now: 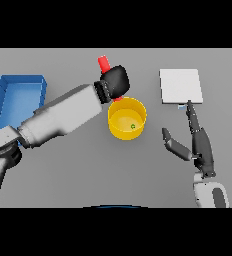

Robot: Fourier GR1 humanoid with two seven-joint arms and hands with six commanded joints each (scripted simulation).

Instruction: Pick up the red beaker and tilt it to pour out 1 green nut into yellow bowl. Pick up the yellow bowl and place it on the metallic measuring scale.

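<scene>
My left hand (115,82) is shut on the red beaker (104,63), holding it tilted just above the far rim of the yellow bowl (114,124). Only the beaker's far end and a bit of red near the bowl rim show past the hand. One green nut (133,126) lies inside the bowl. The metallic measuring scale (181,85) is a pale square plate to the right of the bowl. My right hand (200,145) hovers open below the scale, its fingers pointing toward the plate's front edge, thumb spread to the left.
A blue tray (8,97) sits at the far left edge of the grey table, partly behind my left forearm (63,116), which crosses diagonally from lower left toward the bowl.
</scene>
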